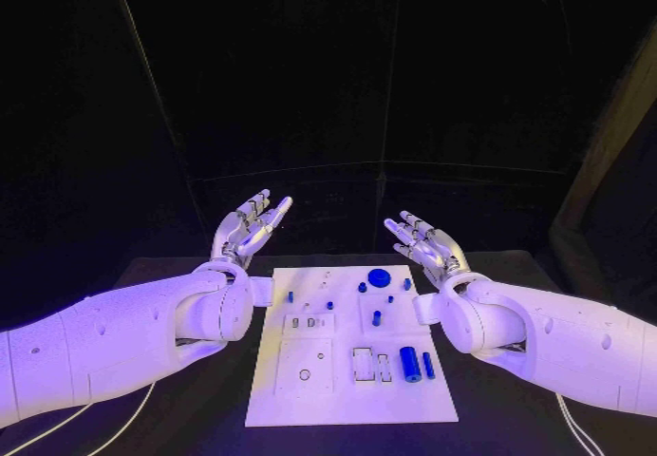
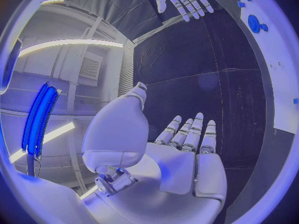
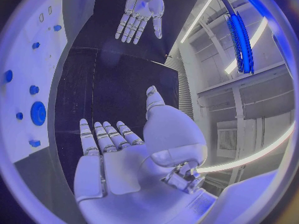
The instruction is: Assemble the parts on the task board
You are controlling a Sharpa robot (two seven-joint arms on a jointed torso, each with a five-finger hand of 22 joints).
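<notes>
At the centre of the head view, you had the white board [image 1: 350, 380] lying flat on the black desk [image 1: 520, 418], with both hands raised beyond its far end and none of the work begun. Your left hand [image 1: 250, 228] stood up at the upper left of the board, palm turned inward, its fingers [image 1: 281, 207] spread and holding nothing. Your right hand [image 1: 427, 245] mirrored it at the upper right, fingers apart and just as empty.

What mattered for your next move was that every blue piece lay below and behind the fingertips, nearer the wrists than the fingers, so either hand had to come back down toward the board. The loose pieces sat on the right half: a blue cylinder [image 1: 409, 364] and a thin blue peg [image 1: 428, 366] lay side by side at the lower right of the board, each with its long axis running along the board's length, toward and away from you. A round blue knob [image 1: 380, 277] sat near the far edge, close under the right hand. By my judgement your right hand was the nearer one to all three, and a grasp across the cylinder's width looked the natural approach.
</notes>
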